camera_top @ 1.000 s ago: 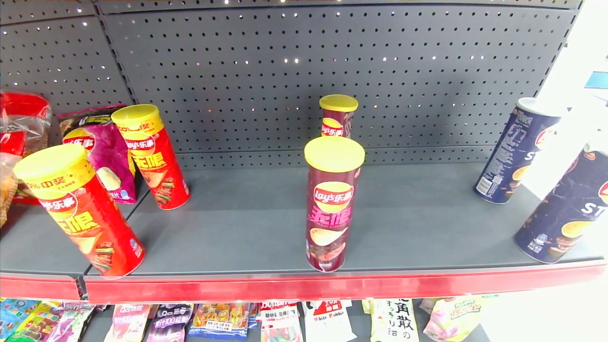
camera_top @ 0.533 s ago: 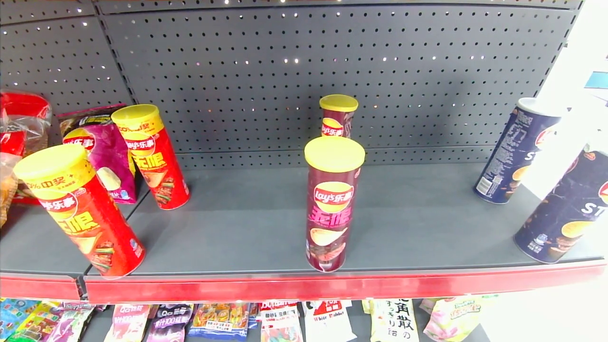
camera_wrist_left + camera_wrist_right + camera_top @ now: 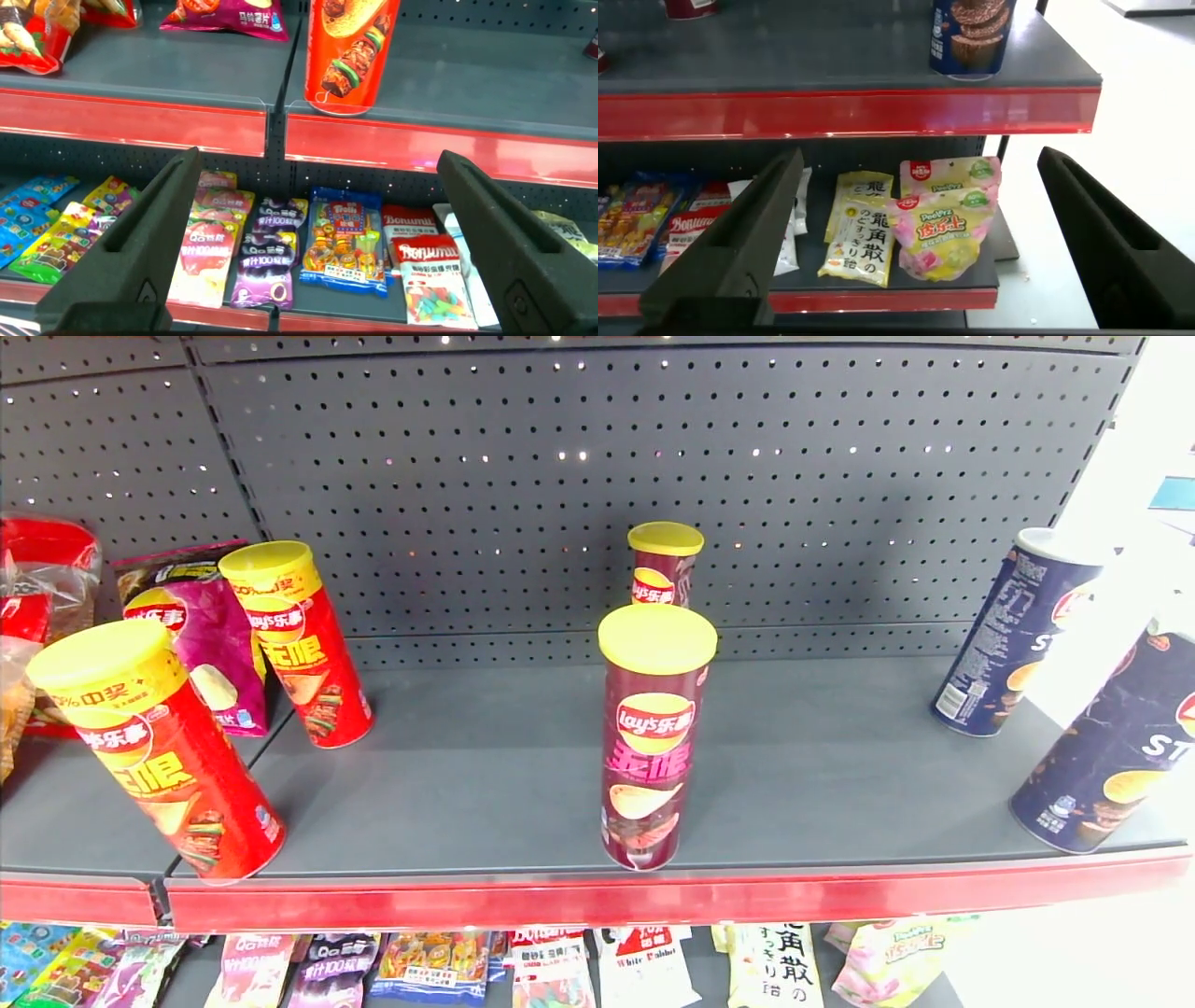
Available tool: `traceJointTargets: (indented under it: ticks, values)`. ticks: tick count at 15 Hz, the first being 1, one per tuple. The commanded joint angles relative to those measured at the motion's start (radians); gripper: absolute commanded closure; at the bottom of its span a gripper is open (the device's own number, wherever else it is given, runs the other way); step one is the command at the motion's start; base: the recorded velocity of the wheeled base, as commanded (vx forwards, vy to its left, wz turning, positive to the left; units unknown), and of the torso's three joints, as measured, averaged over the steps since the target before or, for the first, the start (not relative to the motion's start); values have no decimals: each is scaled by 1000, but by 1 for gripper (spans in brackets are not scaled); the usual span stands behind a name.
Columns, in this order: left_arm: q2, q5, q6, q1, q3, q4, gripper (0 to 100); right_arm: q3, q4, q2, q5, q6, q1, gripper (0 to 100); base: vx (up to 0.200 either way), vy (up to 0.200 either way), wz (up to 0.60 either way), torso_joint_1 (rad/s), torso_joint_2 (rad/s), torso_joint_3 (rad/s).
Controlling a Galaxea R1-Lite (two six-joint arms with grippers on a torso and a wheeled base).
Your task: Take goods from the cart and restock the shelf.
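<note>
While my left gripper (image 3: 318, 252) and right gripper (image 3: 915, 247) both hang spread apart facing the shelf (image 3: 485, 775), a maroon can (image 3: 653, 747) stands upright at the shelf's front edge. Red cans (image 3: 154, 747) toward shelf's left end, blue cans (image 3: 1013, 635) toward its right.

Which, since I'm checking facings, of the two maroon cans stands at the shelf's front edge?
The nearer maroon can, upright behind the red shelf lip; the other maroon can stands farther back, near the pegboard.

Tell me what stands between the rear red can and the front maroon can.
Nothing: in the head view, the shelf between rear red can and front maroon can is bare.
</note>
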Motion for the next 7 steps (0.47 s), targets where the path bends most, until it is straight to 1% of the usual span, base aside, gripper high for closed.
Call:
traceJointTargets:
  ticks: [1,7]
  values:
    - [0,-1,-1,0,0,0,0,0,0,2,-1,0,0,0,0,0,0,0,0,0]
    - [0,0,-1,0,0,0,0,0,0,2,-1,-4,0,0,0,0,0,0,0,0]
